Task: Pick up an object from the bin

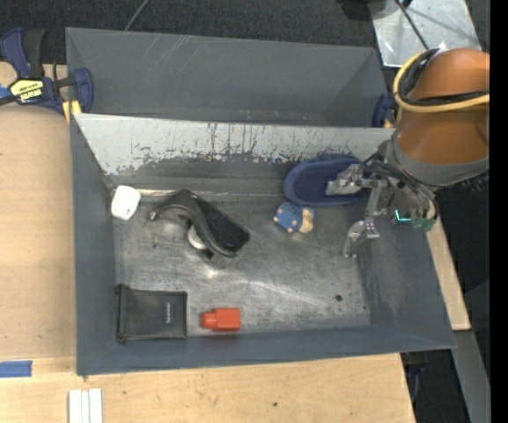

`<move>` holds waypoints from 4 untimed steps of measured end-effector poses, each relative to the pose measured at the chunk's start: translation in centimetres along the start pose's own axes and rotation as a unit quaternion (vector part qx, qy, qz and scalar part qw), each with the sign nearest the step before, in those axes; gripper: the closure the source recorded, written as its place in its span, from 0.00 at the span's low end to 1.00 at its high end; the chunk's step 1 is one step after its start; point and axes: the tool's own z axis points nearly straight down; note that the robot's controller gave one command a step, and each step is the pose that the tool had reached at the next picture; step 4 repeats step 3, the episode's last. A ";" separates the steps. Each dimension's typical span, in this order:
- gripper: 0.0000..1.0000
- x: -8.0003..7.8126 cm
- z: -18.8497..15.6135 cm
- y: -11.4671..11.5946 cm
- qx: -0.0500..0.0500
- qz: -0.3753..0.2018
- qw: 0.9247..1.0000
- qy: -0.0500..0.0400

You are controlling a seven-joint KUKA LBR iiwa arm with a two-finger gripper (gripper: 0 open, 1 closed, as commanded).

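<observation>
Grey metal bin (91,263) on a tabletop, floor scuffed and mostly bare, six loose things spread out, no heap. Arm with orange cover enters at 3 o'clock; hand (359,233) hangs low over bare floor by the 3 o'clock wall, nothing seen in it. Cannot tell if the hand is apart or together. Nearest things: dark blue slipper (317,183) at about 1 o'clock against the back wall, just beside the hand's upper parts; small blue-and-tan toy (293,220) just at 7 o'clock of the slipper, near the hand at its 9 o'clock side. Nothing lies between toy and hand. Black curved shoe-like thing (205,223) left of centre. White small block (125,203) at 10 o'clock. Black flat wallet (152,313) at 8 o'clock, red block (222,319) just beside it toward 6 o'clock, apart.
</observation>
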 end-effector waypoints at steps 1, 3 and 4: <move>0.00 -4.1 11.1 3.5 0.000 0.033 0.999 0.001; 1.00 -3.7 -1.3 5.9 0.000 0.036 0.999 -0.008; 1.00 -3.7 -1.3 5.9 0.000 0.036 0.999 -0.008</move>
